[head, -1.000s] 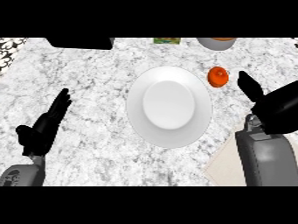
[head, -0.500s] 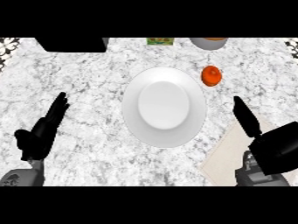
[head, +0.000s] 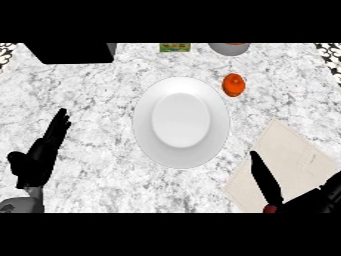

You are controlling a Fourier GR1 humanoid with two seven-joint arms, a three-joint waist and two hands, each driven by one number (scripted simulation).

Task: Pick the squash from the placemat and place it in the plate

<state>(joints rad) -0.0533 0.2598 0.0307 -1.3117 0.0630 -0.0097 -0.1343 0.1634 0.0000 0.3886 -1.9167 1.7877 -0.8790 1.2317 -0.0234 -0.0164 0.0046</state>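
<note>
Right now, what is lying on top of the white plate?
Nothing shows on the white plate; its whole surface is bare. The orange fruit or vegetable sits on the counter just beside its upper right rim, not on it. No hand covers any part of the plate.

Matte black left hand (head: 36,162) on a grey forearm (head: 18,205).

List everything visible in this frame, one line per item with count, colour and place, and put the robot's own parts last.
round white plate: 1, white, centre of the counter.
small orange fruit or vegetable: 1, orange, on the counter just beyond the plate's upper right edge.
beige rectangular placemat: 1, beige, right foreground, a dark red object partly visible at its near edge by the right hand.
grey bowl: 1, grey, far edge, cut off.
small green packet: 1, green, far edge.
black box: 1, black, far left.
marble counter: 1, white-grey.
left hand: 1, black, open, lower left.
right hand: 1, black, lower right, over the placemat's near edge.
</note>
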